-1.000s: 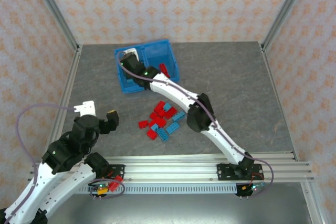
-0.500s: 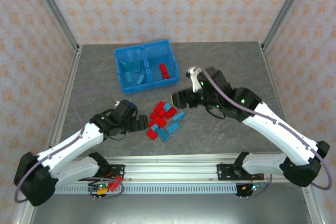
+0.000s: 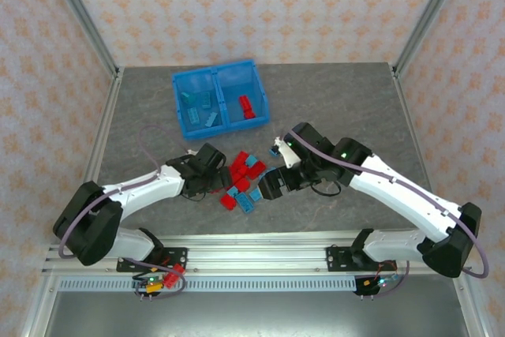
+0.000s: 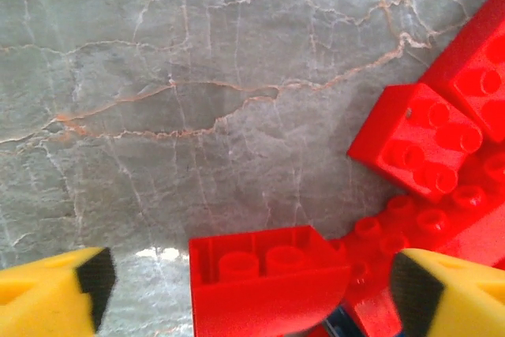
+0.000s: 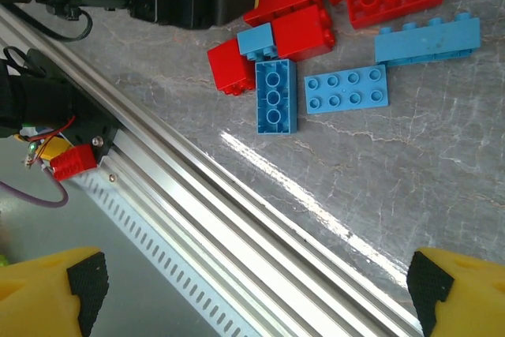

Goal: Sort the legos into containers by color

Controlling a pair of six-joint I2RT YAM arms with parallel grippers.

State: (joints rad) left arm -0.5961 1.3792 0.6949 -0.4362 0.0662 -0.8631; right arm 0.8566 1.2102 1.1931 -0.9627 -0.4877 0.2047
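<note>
I am watching both tools standing spread: the left tool (image 4: 252,283) straddling, not pinching, a small red studded plastic brick (image 4: 237,262) at the left of the red and light-blue brick pile (image 3: 243,179) near the grey surface's (image 3: 347,108) near edge, the right tool (image 3: 272,185) hovering just beside that pile.

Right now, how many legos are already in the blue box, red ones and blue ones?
Red legos: 2 as far as I can tell, in the right compartment of the bin
Light-blue legos: 4 as far as I can tell, in the left compartment; they are tiny and crowded together
Total: 6, by that count
</note>
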